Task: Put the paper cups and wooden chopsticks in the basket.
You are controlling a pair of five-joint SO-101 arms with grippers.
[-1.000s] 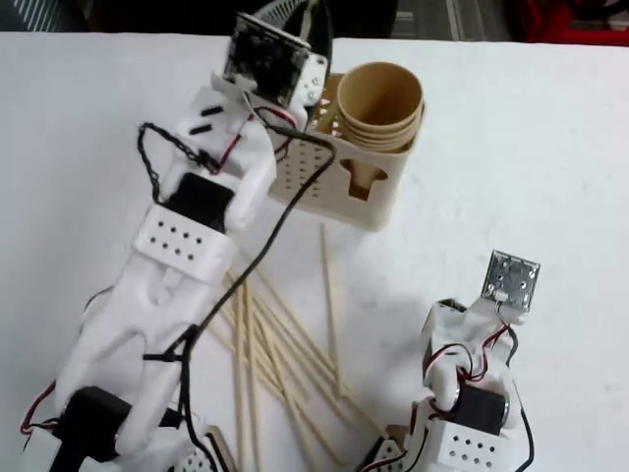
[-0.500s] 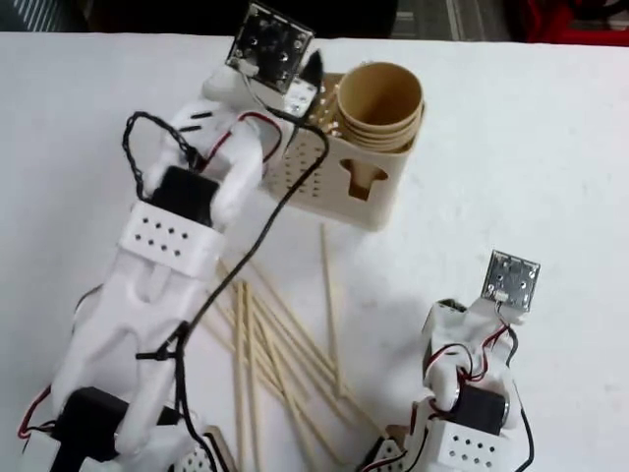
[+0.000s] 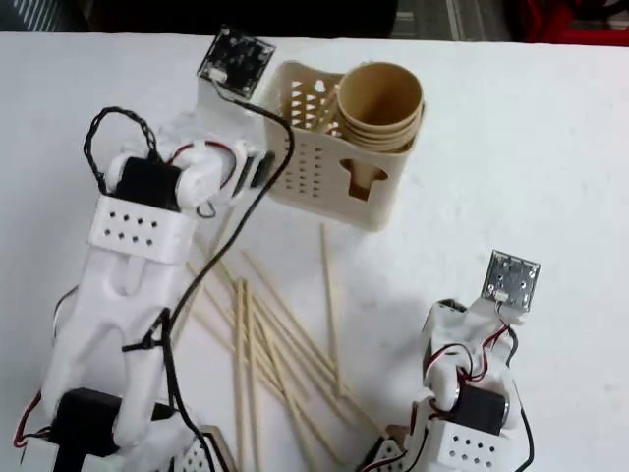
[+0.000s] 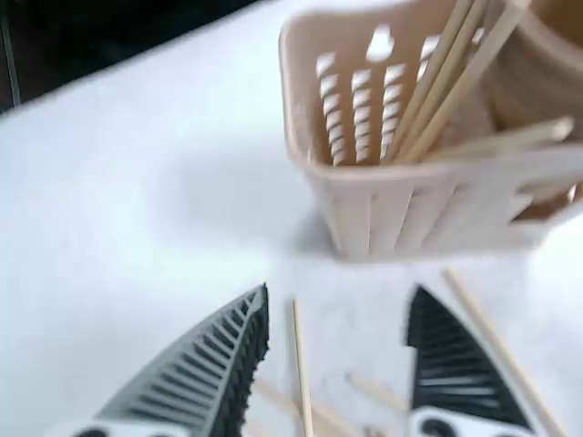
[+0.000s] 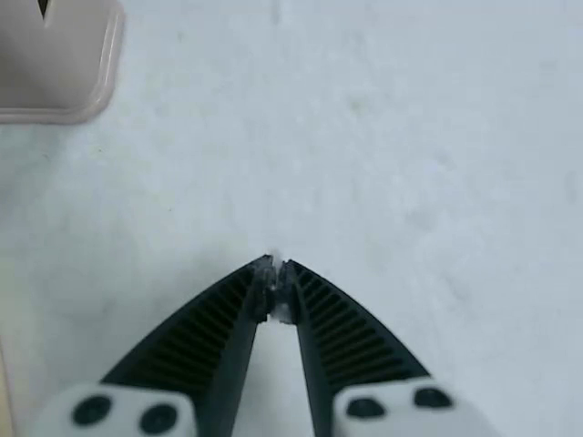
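The beige perforated basket (image 3: 339, 167) stands at the back middle of the table, with a stack of paper cups (image 3: 379, 96) upright in its right part. Some wooden chopsticks (image 4: 449, 77) lean inside its left part. Several more chopsticks (image 3: 263, 339) lie scattered on the table in front of it. My left gripper (image 4: 342, 296) is open with nothing in it, just left of the basket (image 4: 410, 205) and above a loose chopstick (image 4: 301, 373). My right gripper (image 5: 273, 266) is shut and empty over bare table at the near right.
The right arm (image 3: 472, 393) rests folded at the near right edge. A corner of the basket (image 5: 55, 68) appears in the right wrist view. White table (image 3: 531, 167) spreads to the right of the basket.
The left arm has drawn back from over the basket, moving left and down beside it. Some chopsticks lean inside the basket. The right arm has kept still.
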